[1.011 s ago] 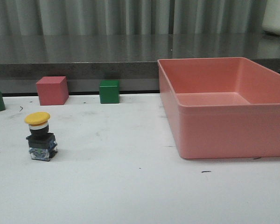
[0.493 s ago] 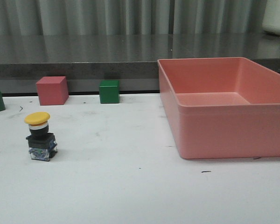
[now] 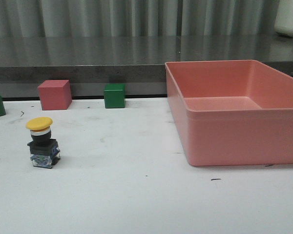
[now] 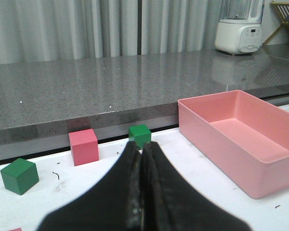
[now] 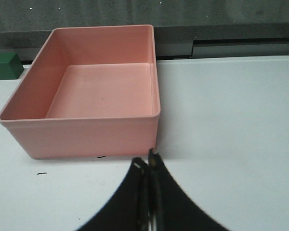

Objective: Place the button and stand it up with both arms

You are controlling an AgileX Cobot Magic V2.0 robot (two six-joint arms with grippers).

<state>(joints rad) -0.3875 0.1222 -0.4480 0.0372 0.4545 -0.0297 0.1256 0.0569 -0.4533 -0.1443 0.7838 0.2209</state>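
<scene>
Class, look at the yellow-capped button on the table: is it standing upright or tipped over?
Upright. In the front view the button rests on its blocky base on the white table, with the yellow cap on top.

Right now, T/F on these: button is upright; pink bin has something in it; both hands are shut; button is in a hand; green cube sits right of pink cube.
1. The button stands upright on the table: true.
2. The pink bin holds something: false, it is empty.
3. The left hand and right hand are shut: true.
4. A hand holds the button: false, it stands free.
5. From the front, the green cube is right of the pink cube: true.
</scene>
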